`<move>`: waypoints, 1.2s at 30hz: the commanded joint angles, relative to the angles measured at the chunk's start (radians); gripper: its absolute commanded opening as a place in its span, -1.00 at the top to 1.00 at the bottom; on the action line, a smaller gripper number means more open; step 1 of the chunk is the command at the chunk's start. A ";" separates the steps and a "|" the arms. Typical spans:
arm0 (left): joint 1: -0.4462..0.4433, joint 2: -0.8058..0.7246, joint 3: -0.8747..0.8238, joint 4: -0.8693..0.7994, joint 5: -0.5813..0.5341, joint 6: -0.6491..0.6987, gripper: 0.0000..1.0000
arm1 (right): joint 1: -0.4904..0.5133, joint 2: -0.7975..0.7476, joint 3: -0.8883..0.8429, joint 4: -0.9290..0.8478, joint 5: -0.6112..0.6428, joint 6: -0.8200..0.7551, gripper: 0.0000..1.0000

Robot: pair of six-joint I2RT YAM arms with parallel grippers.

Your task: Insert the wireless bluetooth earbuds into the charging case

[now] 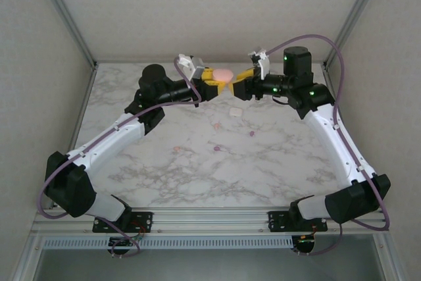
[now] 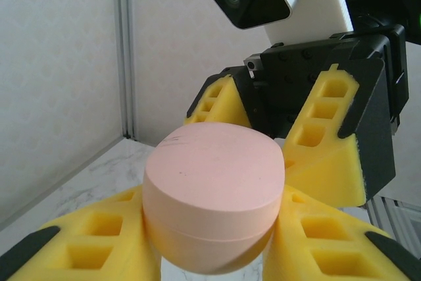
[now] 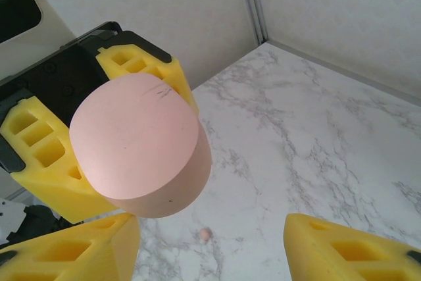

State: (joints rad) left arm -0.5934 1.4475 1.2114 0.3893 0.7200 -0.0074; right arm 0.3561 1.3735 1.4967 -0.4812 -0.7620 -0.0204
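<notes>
The charging case (image 1: pixel 223 73) is a round pink box with its lid down, held in the air over the back of the table. My left gripper (image 1: pixel 216 82) is shut on the charging case (image 2: pixel 214 192), with a yellow finger (image 2: pixel 85 241) on each side. My right gripper (image 1: pixel 241 81) faces it, open and holding nothing. The case (image 3: pixel 141 143) hangs just up and left of the gap in my right gripper (image 3: pixel 210 255). Tiny earbuds lie on the marble below: a pink one (image 1: pixel 217 125), a purple one (image 1: pixel 251 133) and another purple one (image 1: pixel 217 149). A pink earbud (image 3: pixel 206 234) lies under the right gripper.
A slightly larger white piece (image 1: pixel 234 112) lies on the marble table (image 1: pixel 164 176) just below the grippers. A faint pinkish bit (image 1: pixel 176 150) lies further left. Metal frame posts (image 1: pixel 66 14) and pale walls close the table at the back and sides.
</notes>
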 commanded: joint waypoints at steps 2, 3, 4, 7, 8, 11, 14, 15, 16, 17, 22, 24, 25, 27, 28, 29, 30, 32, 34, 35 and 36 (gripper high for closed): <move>-0.008 -0.001 0.028 -0.041 0.059 0.020 0.47 | -0.005 0.029 0.077 0.044 -0.020 0.060 -0.21; -0.009 -0.002 0.028 -0.050 0.058 0.028 0.48 | -0.007 0.039 0.089 0.037 -0.031 0.070 -0.20; -0.009 -0.004 0.028 -0.056 0.056 0.032 0.48 | -0.010 0.049 0.101 0.028 -0.050 0.073 -0.21; -0.009 -0.006 0.025 -0.055 0.050 0.034 0.48 | -0.011 0.073 0.142 -0.016 -0.122 0.062 -0.21; -0.009 -0.006 0.025 -0.054 0.047 0.032 0.48 | -0.011 0.076 0.147 -0.028 -0.146 0.053 -0.21; -0.009 -0.007 0.019 -0.043 0.036 0.029 0.48 | -0.012 0.076 0.147 -0.062 -0.178 0.017 -0.22; -0.009 -0.007 0.020 -0.043 0.037 0.029 0.48 | -0.012 0.076 0.144 -0.071 -0.159 0.023 -0.22; -0.009 -0.007 0.020 -0.043 0.034 0.029 0.48 | -0.012 0.078 0.143 -0.072 -0.166 0.024 -0.22; -0.009 -0.007 0.019 -0.042 0.035 0.029 0.49 | -0.012 0.078 0.143 -0.070 -0.169 0.025 -0.22; -0.009 -0.008 0.019 -0.041 0.034 0.029 0.48 | -0.014 0.078 0.142 -0.066 -0.161 0.035 -0.22; -0.009 -0.012 0.022 -0.043 0.042 0.027 0.48 | -0.015 0.084 0.145 -0.061 -0.053 0.058 -0.21; -0.009 -0.015 0.023 -0.046 0.047 0.027 0.49 | -0.017 0.083 0.141 -0.037 -0.016 0.075 -0.22; -0.009 -0.016 0.022 -0.046 0.051 0.027 0.48 | -0.017 0.081 0.138 -0.025 -0.006 0.087 -0.21; -0.009 -0.016 0.021 -0.046 0.055 0.025 0.48 | -0.021 0.076 0.129 0.018 -0.008 0.121 -0.22; -0.009 -0.018 0.021 -0.047 0.055 0.025 0.48 | -0.022 0.076 0.128 0.032 -0.010 0.133 -0.22; -0.009 -0.018 0.019 -0.047 0.055 0.025 0.48 | -0.024 0.076 0.129 0.045 -0.011 0.146 -0.22; -0.009 -0.018 0.017 -0.049 0.055 0.027 0.48 | -0.026 0.077 0.131 0.053 -0.014 0.157 -0.22; -0.009 -0.019 0.014 -0.048 0.055 0.028 0.48 | -0.027 0.082 0.137 0.057 -0.016 0.167 -0.22; -0.009 -0.021 0.011 -0.046 0.052 0.027 0.48 | -0.026 0.087 0.143 0.054 -0.010 0.175 -0.23; -0.009 -0.024 0.009 -0.045 0.052 0.026 0.49 | -0.028 0.090 0.147 0.050 -0.003 0.178 -0.22; -0.009 -0.026 0.006 -0.042 0.050 0.026 0.48 | -0.027 0.093 0.149 0.046 0.008 0.185 -0.23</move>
State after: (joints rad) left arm -0.5919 1.4475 1.2228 0.3088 0.7143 0.0040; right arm 0.3332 1.4498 1.6142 -0.4568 -0.8101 0.1280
